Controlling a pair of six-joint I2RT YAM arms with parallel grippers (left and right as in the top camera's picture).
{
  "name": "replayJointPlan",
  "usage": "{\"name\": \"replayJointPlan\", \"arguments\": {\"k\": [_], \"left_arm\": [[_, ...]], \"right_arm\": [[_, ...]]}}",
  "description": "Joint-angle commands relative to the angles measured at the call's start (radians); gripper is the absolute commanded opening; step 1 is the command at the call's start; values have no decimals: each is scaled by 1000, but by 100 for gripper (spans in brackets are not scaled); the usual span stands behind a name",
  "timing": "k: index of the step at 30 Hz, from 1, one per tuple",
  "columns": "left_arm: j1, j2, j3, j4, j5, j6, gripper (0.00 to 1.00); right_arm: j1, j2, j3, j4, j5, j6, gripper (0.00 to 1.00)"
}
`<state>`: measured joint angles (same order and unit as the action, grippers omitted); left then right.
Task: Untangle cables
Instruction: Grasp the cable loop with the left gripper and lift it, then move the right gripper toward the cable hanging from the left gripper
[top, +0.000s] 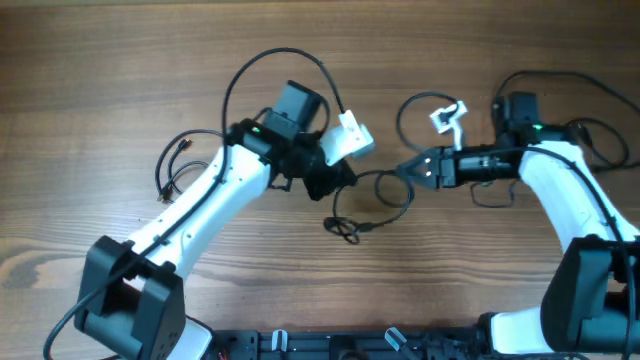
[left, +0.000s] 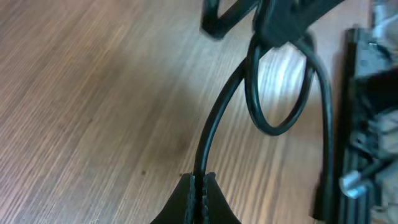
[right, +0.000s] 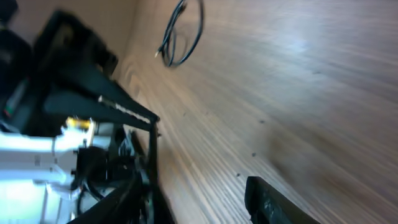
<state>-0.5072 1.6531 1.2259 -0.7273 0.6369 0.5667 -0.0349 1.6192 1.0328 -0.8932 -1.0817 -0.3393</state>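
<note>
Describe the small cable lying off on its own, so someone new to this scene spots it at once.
Find the white left arm crossing the wooden table diagonally. Beside its outer, left side lies a small black cable coil. Unlike the tangle at mid-table, no hand is near it.

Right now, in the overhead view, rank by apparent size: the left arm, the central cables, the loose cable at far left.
1. left arm
2. central cables
3. loose cable: the arm hides part of it.
</note>
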Motion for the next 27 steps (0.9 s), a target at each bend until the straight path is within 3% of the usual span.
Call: {"name": "replayJointPlan", "arguments": {"k": [1,2,6,8,10,14,18,22,25,27], "left_arm": [[65,-21,-3,-87,205,215,4],[87,-21,-3,-162,208,308,4],[136,-21,-3,-242,211,426,4],[158,-21,-3,-235,231,425,4],[169,-21,-6,-235,238,425,4],[169,-21,-15,-231,262,425,4],[169,-21,-15,-232,269,425,4],[169,-21,-15,-232,269,425,4],[169,-21,-15,-232,268,425,4],[169,-21,-15,-232,261,425,4]], "right_arm": [[43,-18,-1,2,-34,-53,56],[49,-18,-1,2,-34,-52,56],[49,-18,-1,10,-82,-55,56],[49,-18,-1,6,-101,-54,52],[49,-18,-1,-28,-156,-93,40],[75,-18,-3,-122,-192,-216,37],[158,-18,-10,-117,-192,-217,32],[182,-18,-10,-94,-192,-207,7],[180,-18,-10,-72,-187,-206,4],[162,-18,-10,34,-134,-86,4]]}}
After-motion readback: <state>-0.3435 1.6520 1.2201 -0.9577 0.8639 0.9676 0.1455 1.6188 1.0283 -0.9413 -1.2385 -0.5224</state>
